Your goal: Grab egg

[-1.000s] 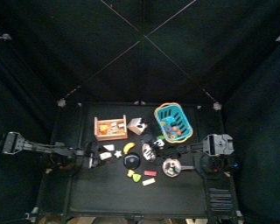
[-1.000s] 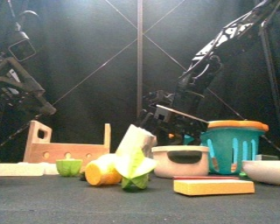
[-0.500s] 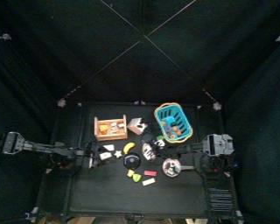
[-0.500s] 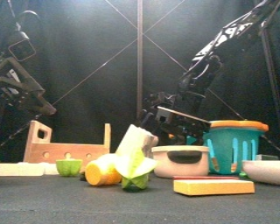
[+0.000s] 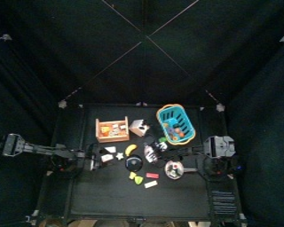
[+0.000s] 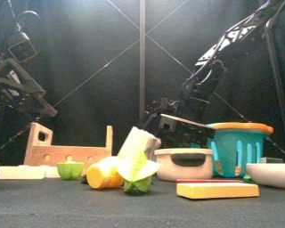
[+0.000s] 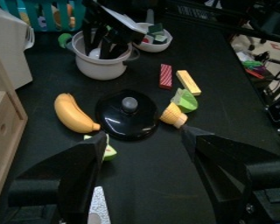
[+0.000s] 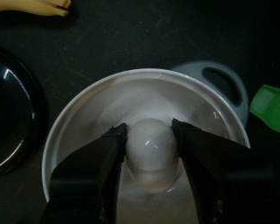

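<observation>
The egg [image 8: 150, 149] is white and lies in the bottom of a white pot [image 8: 84, 109]. My right gripper [image 8: 153, 144] reaches down into this pot and stands open, one jaw close on each side of the egg. In the front view the right gripper [image 6: 184, 131] hangs just over the pot [image 6: 181, 164], and the egg is hidden by the pot's wall. The left wrist view shows the same pot [image 7: 105, 61] with the right arm's jaws inside it. My left gripper [image 7: 143, 179] hovers open and holds nothing, a little back from the black lid [image 7: 129, 116].
A banana [image 7: 74, 112] lies beside the black lid. A red block [image 7: 166, 75] and a yellow block [image 7: 189, 82] lie further out. A wooden rack [image 6: 68, 147] stands at the left, a teal basket [image 6: 238, 147] at the right, and a white pan [image 8: 219, 80] beside the pot.
My right gripper has sunk slightly toward the pot and its jaws have drawn in a little around the egg. The left arm has not moved.
</observation>
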